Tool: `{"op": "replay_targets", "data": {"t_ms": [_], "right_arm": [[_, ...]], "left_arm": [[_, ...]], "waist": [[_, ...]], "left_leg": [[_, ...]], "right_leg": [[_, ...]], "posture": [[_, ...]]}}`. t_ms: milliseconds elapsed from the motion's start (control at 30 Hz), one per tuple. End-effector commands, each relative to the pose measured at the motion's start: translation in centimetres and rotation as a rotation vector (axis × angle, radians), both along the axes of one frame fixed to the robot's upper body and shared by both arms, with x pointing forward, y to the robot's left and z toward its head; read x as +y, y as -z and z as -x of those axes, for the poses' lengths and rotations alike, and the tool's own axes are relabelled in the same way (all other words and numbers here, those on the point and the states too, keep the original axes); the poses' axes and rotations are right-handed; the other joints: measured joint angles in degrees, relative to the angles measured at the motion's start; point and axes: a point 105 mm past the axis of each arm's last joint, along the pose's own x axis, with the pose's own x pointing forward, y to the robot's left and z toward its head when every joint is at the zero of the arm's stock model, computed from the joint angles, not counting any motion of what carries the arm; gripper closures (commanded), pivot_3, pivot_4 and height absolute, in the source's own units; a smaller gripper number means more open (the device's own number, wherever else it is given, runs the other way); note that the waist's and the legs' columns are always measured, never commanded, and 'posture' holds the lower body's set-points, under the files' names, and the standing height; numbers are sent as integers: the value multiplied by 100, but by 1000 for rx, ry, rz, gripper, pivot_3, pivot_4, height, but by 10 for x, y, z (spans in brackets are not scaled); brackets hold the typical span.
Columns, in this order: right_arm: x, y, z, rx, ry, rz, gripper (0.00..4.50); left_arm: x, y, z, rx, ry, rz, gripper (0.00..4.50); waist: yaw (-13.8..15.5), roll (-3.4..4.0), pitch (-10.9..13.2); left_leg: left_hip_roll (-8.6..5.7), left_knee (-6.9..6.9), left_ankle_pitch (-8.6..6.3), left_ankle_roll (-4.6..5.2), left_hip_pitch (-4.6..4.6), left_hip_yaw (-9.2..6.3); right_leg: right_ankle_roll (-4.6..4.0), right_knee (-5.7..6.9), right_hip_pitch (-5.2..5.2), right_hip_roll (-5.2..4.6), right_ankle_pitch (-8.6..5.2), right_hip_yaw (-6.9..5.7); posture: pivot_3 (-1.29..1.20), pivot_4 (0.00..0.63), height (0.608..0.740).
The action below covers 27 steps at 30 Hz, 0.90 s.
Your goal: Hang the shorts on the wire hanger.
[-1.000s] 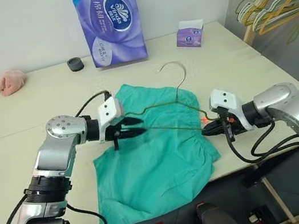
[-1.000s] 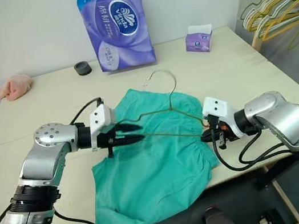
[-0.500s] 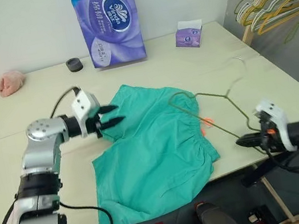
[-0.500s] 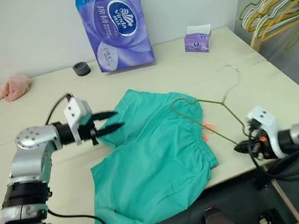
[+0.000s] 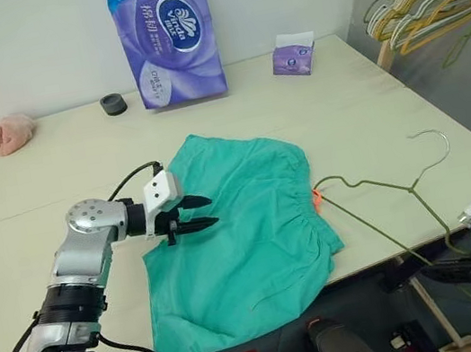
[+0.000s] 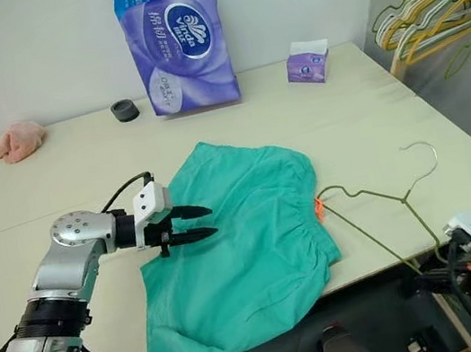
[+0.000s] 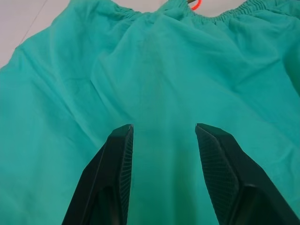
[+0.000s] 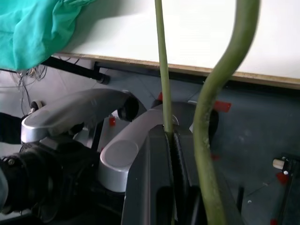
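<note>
The teal shorts (image 5: 245, 229) lie flat on the table, their orange drawstring (image 5: 316, 201) showing at the right-hand waistband. My left gripper (image 5: 210, 210) hovers open just over the shorts' left part, its two black fingers (image 7: 119, 154) spread with only cloth beneath them. The olive wire hanger (image 5: 372, 183) lies to the right of the shorts, one corner by the drawstring and its hook (image 5: 437, 140) pointing away. Off the table's front right edge, my right gripper (image 8: 169, 133) is shut on the hanger's lower wire.
A tall purple tissue pack (image 5: 166, 38), a black roll (image 5: 113, 103) and a small purple box (image 5: 292, 55) stand along the table's back. A pink cloth (image 5: 5, 134) lies at the back left. A wooden rack with bunched hangers (image 5: 424, 1) stands at the far right.
My right gripper has drawn the hanger off the shorts, to the right and back past the table's front edge. My left gripper has come away from the hanger and sunk toward the shorts.
</note>
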Motion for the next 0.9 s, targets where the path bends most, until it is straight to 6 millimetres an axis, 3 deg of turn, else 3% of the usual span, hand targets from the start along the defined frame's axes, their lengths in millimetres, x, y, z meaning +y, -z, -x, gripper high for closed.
{"op": "replay_targets", "data": {"t_ms": [33,267,433,733,900], "right_arm": [[5,-11,2,-36,-46,-21,4500],[19,5,3,17,-89,-39,4500],[29,2,2,35,-139,-75,4500],[17,13,-12,97,-67,-54,4500],[32,9,-24,99,-72,-167,4500]], "left_arm": [[-8,-5,4,-41,36,-3,2290],[-14,-1,6,-43,49,-8,2290],[-13,-2,7,-47,39,-11,2290],[-11,0,8,-55,30,-17,2290],[-11,1,9,-55,29,-19,2290]], "waist": [[1,0,0],[7,-2,1],[13,-2,1],[32,-3,2],[27,-4,2]], "left_leg": [[0,0,0,0,0,1],[0,1,0,0,0,1],[0,1,0,0,0,0],[-1,2,0,0,-1,3],[0,3,0,0,0,1]], "right_leg": [[0,-2,1,0,0,0],[0,-7,4,1,0,1],[0,-8,4,1,0,1],[0,-12,5,-1,0,3],[0,-15,7,-1,0,4]], "posture": [[-323,133,740],[-313,133,740],[-307,133,740],[-291,130,740],[-288,129,740]]}}
